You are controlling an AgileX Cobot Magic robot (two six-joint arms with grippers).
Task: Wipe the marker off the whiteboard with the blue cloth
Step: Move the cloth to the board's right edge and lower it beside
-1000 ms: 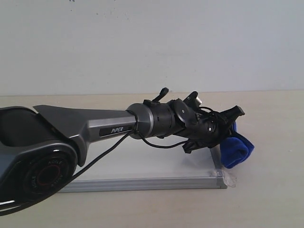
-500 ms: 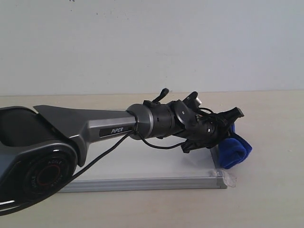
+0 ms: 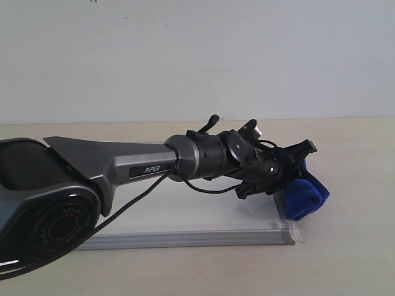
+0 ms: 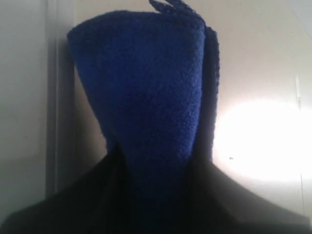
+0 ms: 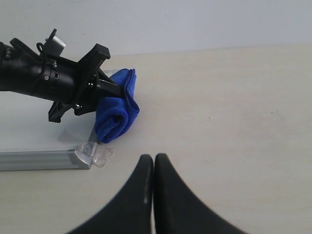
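Observation:
My left gripper [image 3: 295, 168] is partly open around the blue cloth [image 3: 305, 197], a rolled royal-blue bundle that hangs over the right end of the whiteboard [image 3: 185, 234]. The left wrist view is filled by the blue cloth [image 4: 146, 102] between the dark fingers. From the right wrist view I see the left gripper [image 5: 100, 85], the blue cloth [image 5: 116, 114] and the whiteboard's taped corner [image 5: 92, 153]. My right gripper [image 5: 154, 161] is shut and holds nothing, over bare table to the right of the board. No red marker line shows; the arm hides much of the board.
The big grey left arm [image 3: 111, 166] stretches across the whiteboard from the left. A plain white wall [image 3: 197, 55] stands behind the beige table [image 3: 352, 246].
The left gripper and blue cloth have shifted only very slightly near the board's right end. The arm otherwise looks the same.

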